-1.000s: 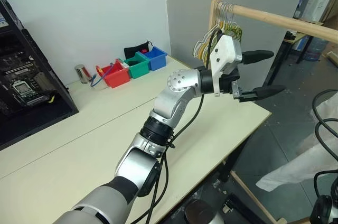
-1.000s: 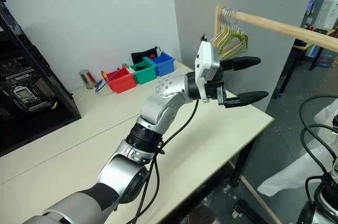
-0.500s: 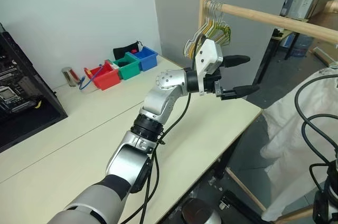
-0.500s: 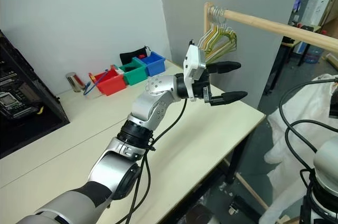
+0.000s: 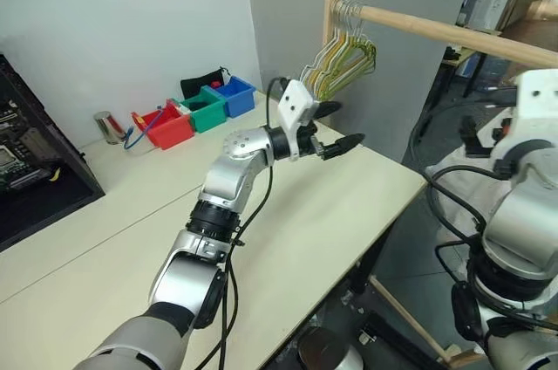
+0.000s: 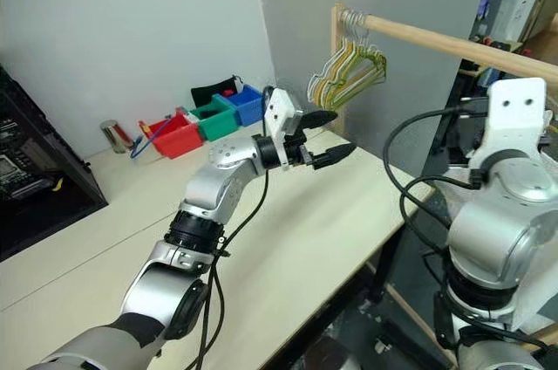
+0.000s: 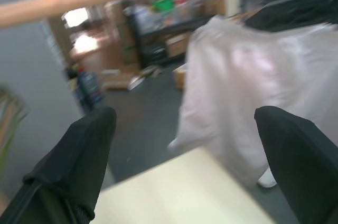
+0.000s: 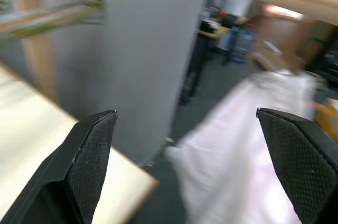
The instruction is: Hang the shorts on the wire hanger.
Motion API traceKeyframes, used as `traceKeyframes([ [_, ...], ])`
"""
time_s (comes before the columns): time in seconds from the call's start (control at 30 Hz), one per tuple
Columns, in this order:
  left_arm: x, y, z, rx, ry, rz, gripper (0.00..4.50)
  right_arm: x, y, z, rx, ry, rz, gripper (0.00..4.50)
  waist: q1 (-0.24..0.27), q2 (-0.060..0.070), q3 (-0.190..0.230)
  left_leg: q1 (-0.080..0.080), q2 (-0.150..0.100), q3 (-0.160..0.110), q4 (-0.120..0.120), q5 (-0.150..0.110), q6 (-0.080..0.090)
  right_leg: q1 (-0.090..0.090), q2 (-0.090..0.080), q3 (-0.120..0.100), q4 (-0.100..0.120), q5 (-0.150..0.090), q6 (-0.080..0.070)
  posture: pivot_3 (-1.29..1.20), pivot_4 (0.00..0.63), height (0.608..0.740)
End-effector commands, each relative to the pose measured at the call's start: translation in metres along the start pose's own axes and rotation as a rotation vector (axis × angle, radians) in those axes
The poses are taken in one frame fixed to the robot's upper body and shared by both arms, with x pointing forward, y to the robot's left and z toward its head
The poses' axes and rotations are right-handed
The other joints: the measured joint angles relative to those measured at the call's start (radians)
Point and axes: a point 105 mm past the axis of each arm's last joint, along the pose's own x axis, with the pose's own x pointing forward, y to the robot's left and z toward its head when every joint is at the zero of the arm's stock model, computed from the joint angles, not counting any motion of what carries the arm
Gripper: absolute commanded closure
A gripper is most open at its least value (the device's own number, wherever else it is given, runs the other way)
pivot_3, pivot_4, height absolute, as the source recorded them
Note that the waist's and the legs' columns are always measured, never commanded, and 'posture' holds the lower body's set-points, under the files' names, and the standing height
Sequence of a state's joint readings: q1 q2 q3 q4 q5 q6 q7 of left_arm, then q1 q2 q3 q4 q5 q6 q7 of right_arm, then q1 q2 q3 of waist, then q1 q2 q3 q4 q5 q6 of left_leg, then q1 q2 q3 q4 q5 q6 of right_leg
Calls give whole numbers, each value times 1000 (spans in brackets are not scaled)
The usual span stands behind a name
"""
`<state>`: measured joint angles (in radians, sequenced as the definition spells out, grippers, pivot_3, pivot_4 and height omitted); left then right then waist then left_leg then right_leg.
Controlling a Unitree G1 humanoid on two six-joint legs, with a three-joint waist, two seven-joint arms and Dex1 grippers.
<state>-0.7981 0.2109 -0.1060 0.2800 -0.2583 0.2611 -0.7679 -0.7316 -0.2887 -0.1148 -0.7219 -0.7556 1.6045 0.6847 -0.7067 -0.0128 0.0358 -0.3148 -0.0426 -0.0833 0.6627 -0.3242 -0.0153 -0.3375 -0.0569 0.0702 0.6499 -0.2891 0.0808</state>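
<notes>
A large white sheet, thin fabric with a faint pink tint, hangs to the right beyond the table's edge and also shows as pale cloth [image 8: 248,145] in the right wrist view. What holds it up I cannot tell. My left gripper [image 5: 342,126] hovers open and empty over the table's far right corner, just below the bunch of hangers, pointing toward the sheet. Its black fingers [image 7: 79,160] stand wide apart. My right gripper [image 8: 195,176] is open and empty too, with its arm raised at the right, off the table. The wire hangers are in view.
A wooden rail [image 5: 436,31] carries a bunch of green, yellow and white hangers [image 5: 342,56] at its left end. The cream table [image 5: 349,204] holds red, green and blue bins [image 5: 193,111], a metal can [image 5: 106,126] and a black computer case [image 5: 26,169]. A grey partition [image 5: 392,82] stands behind.
The camera has swung right. My left gripper dropped from in front of the hangers to lower over the table. My right arm rose into view at the right. Both grippers stayed open.
</notes>
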Motion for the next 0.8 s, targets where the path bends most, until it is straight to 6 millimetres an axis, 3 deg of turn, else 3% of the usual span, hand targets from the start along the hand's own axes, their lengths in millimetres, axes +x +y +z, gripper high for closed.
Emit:
traceKeyframes([
  [0.03,-29,23,-4,10,34,230,0,12,33,-5,-24,1,136,14,21,-1,0,0,0,0,0,0,0,0,0,0,0,0,-1,-447,0,740],
  [0.27,-92,37,-41,0,188,589,0,36,91,-24,-15,-64,312,14,161,-5,-1,-1,0,-1,0,0,0,-6,1,1,8,1,-1,-290,0,740],
  [0.4,-130,31,-60,-65,243,761,0,46,122,-53,-5,-52,386,14,276,-6,-1,-10,-1,-4,1,0,0,-16,2,0,11,2,-3,-148,0,740],
  [0.5,-147,18,-73,-106,275,817,0,50,130,-72,-16,-38,396,14,373,-6,-1,-16,-1,-6,1,1,-1,-24,2,-1,13,3,-5,-102,0,740],
  [0.63,-160,15,-78,-142,278,882,0,48,137,-81,12,-32,408,14,499,-6,-1,-33,-3,-8,3,7,-12,-41,2,-1,14,4,-7,-69,0,740],
  [0.73,-170,18,-82,-155,287,926,0,45,142,-86,7,-34,413,14,566,-6,-1,-37,-4,-11,3,9,-15,-50,2,-3,13,5,-9,-47,0,740],
  [0.8,-179,14,-89,-178,284,977,0,43,141,-97,27,-14,417,14,577,-6,-1,-37,-4,-12,2,9,-16,-50,2,-5,13,6,-10,-38,0,740],
])
